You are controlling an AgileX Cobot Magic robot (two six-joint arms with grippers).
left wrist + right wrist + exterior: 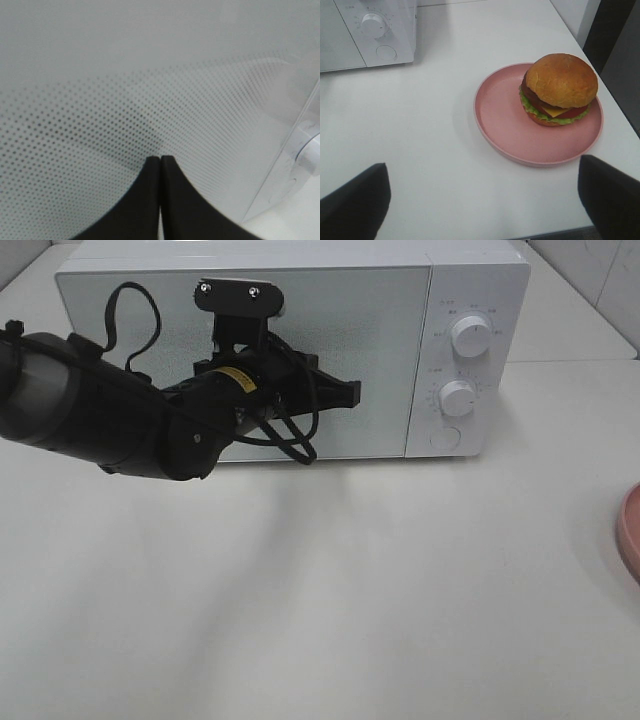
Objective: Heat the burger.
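The burger, an orange-brown bun over green lettuce, cheese and tomato, sits toward one side of a round pink plate on the white table. My right gripper is open wide above the table and short of the plate, one dark finger showing at each lower corner of the right wrist view. The white microwave has its door shut. My left gripper is shut on nothing, its tips close against the dotted door glass. The exterior view shows no burger.
The microwave's control panel has two knobs and a round button. Only the pink plate's rim shows at the exterior view's right edge. The left arm's black body hangs over the table's left side.
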